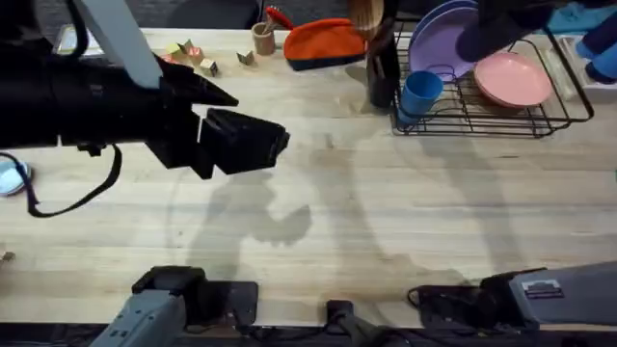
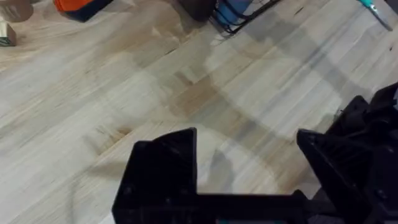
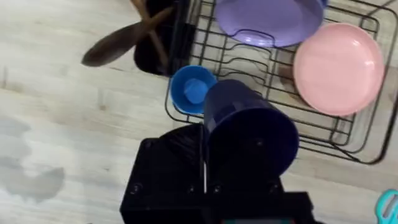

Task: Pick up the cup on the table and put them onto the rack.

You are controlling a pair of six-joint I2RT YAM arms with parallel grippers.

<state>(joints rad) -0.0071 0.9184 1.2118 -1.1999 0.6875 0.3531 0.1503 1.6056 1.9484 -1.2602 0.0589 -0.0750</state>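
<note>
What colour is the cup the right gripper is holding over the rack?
Dark purple cup, shown best in the right wrist view, held above the black rack.

Pale matt wood table (image 1: 386, 212); black wire rack (image 1: 501, 120); smooth plastic cups (image 3: 193, 90).

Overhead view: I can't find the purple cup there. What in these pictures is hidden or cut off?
- Purple cup: in the overhead view, it is the dark purple shape just below the right gripper, in front of the purple plate.
- Blue cup: in the right wrist view, the purple cup overlaps its side and its base is hidden.
- Rack: in the right wrist view, one end is cut off by the picture's edge.
- Table: in the overhead view, the left arm blocks part of its left side.
</note>
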